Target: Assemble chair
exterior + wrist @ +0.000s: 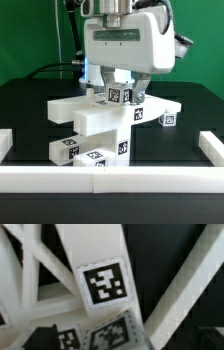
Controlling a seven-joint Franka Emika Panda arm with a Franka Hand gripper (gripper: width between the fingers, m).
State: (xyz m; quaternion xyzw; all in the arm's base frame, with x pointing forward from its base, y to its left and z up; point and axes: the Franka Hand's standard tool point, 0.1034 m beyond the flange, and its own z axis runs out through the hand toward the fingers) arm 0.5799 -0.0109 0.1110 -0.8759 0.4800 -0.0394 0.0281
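Note:
The chair is a partly joined stack of white blocky parts at the table's middle. A wide slab lies across the top and lower tagged blocks sit below it. My gripper hangs straight down over the top, fingers spread wide on either side of small tagged pieces; I see no firm hold. In the wrist view a white bar with a tag fills the picture up close. Another tag and a slanted white bar lie beside it. My fingertips show there at the bottom left and right.
A long white border rail runs along the front of the black table. Its side pieces stand at the exterior view's left and right. A green wall rises behind.

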